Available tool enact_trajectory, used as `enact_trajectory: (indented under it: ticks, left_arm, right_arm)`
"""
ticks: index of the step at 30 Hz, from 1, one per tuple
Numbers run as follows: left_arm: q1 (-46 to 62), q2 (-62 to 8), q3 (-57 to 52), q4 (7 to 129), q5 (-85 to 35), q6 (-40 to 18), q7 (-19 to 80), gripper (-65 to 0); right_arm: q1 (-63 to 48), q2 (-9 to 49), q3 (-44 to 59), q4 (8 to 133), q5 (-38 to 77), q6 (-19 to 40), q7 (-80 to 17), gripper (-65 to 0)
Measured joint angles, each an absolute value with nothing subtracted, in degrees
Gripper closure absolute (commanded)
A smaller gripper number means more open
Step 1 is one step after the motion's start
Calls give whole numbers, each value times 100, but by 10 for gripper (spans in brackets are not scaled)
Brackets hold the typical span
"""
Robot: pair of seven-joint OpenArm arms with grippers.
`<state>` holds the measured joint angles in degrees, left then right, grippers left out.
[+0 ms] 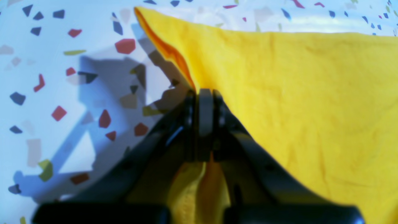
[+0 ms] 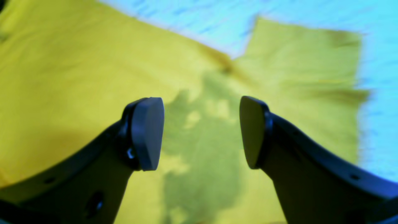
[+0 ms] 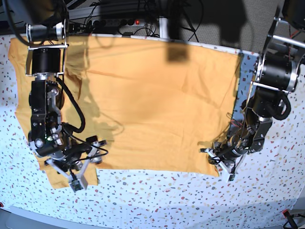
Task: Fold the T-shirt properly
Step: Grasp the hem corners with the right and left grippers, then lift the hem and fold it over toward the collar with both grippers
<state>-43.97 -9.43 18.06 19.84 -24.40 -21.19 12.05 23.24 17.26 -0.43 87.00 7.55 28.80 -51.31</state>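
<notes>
Speckled white tabletop (image 3: 157, 191) fills the scene, and on it we see the T-shirt (image 3: 152, 100) spread wide and mostly flat, its plain mustard side up, reaching from the far edge of the table toward us. Our left claw (image 1: 205, 93) is pressed together on the shirt's edge at the corner nearest that arm's side; the left wrist view shows the cloth pinched between the pads and lifted into a taut ridge off the table. Our right claw (image 2: 201, 132) stands apart, its fingers (image 2: 146, 133) empty and hanging over the shirt near a sleeve (image 2: 298, 77), with its shadow on the cloth below. We judge that the fold is only beginning: one corner is gripped and the opposite side is not yet taken. The next move, as we read it, calls for the right claw to come down and close on its own edge of the shirt, so both arms can carry the cloth over evenly without dragging or bunching it. Much is hard to make out: the right wrist view is blurred, so we cannot tell how close the fingers are to the cloth; the lettering is nowhere visible; and in the overhead view the arms hide the shirt's near corners.
</notes>
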Motion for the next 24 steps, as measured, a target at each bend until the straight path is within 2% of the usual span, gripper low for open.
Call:
enact_trajectory:
  ticks: [3, 6, 10, 12, 16, 20, 24]
  left_arm:
    - [-4399, -937, 1806, 2001, -2440, -2119, 1214, 0]
    - [-4397, -941, 1806, 2005, -2429, -2121, 1205, 0]
    - [-4399, -950, 1806, 2010, -2434, -2121, 1192, 0]
    - [-4399, -947, 1806, 2012, -2436, -2130, 1199, 0]
    - [-4397, -954, 1806, 2016, -2445, -2119, 1199, 0]
    - [-4397, -952, 1806, 2016, -2438, -2119, 1208, 0]
    - [-4397, -941, 1806, 2014, -2436, -2112, 1208, 0]
  right_arm:
    - [2486, 1712, 307, 8261, 384, 2762, -4720, -379]
    - [3009, 1892, 611, 7212, 617, 2740, -4644, -379]
    - [3959, 2418, 733, 5369, 635, 2694, -4451, -379]
    - [4421, 2722, 742, 4447, 637, 2480, -4366, -379]
    - [5035, 3288, 746, 3039, 617, 2445, -4018, -379]
    - [4958, 3691, 746, 2517, 609, 2561, -3920, -379]
    - [4414, 3894, 746, 2477, 613, 2812, -3712, -379]
